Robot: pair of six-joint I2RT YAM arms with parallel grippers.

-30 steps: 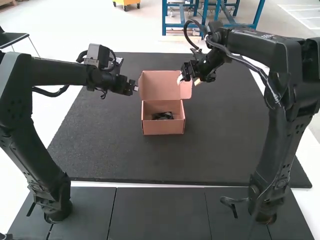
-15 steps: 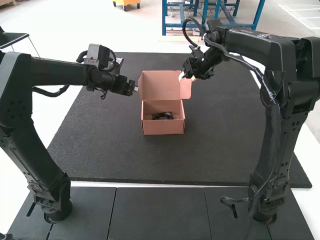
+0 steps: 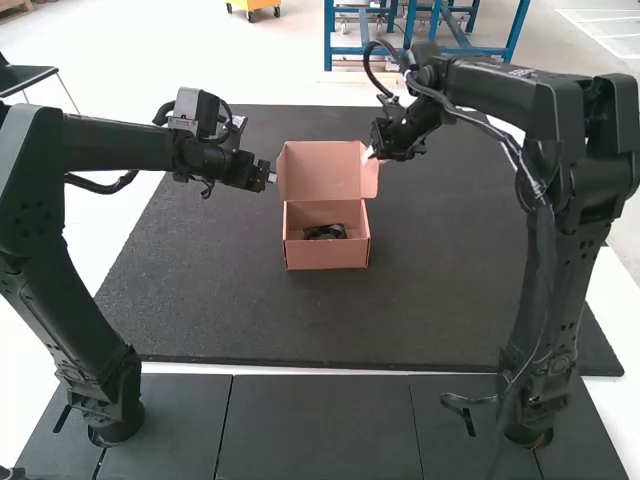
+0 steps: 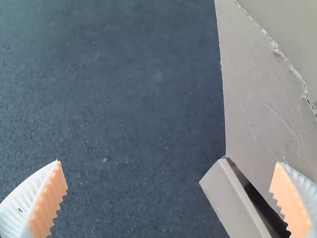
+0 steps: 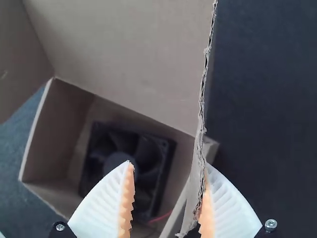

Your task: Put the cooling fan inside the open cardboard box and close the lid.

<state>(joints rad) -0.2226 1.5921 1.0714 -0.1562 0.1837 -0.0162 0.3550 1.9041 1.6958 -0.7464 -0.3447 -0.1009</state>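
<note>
- Frame centre: cooling fan (image 3: 325, 232) lies inside cardboard box (image 3: 326, 252); lid (image 3: 322, 170) upright.
- Upper right: right gripper (image 3: 371, 151), fingers apart, straddles lid's edge, likely to fold it.
- Left: left gripper (image 3: 268, 175), spread wide beside lid, probably steadying.

matte black arms (image 3: 100, 140) with looped cables (image 3: 368, 60), white ribbed fingers (image 5: 104, 201) (orange toothed pads (image 5: 128, 198))

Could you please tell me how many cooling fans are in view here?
1. The cooling fan lies flat on the bottom of the open cardboard box on the black mat; the box's walls may hide part of its floor.
</note>
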